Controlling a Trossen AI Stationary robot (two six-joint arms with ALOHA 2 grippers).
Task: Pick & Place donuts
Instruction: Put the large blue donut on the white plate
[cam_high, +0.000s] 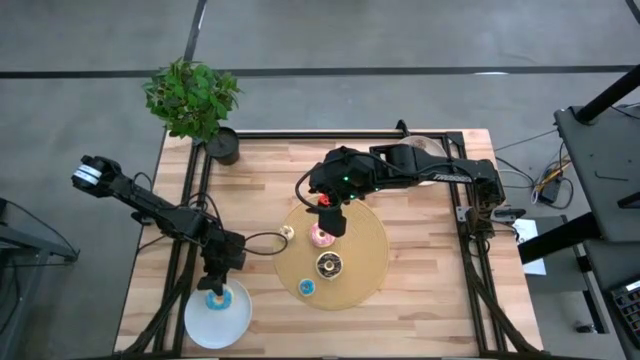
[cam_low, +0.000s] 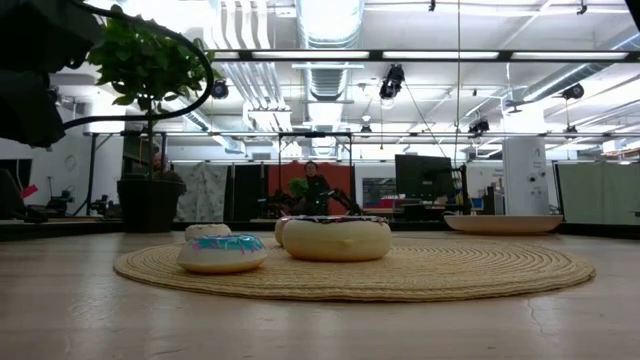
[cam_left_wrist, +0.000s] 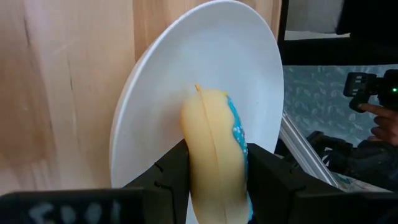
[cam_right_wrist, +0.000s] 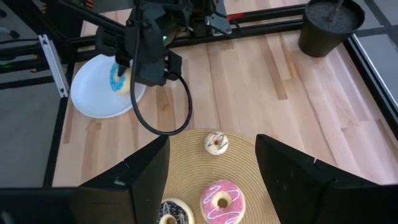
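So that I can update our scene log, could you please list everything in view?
Light wooden table: one, under everything.
Round tan woven mat: one, table centre.
Pink-iced toy donut: one, on mat.
Chocolate-brown iced donut: one, on mat.
Small light-blue iced donut: one, on mat.
Small cream donut: one, mat's edge.
Blue-iced cream donut: one, held on edge over the plate.
Round white plate: one, below left arm.
Pale shallow dish: one, table's far right.
Green plant in dark pot: one, far-left corner.
Person: one, room behind.
Left gripper: shut on blue-iced donut.
Right gripper: open, above mat.
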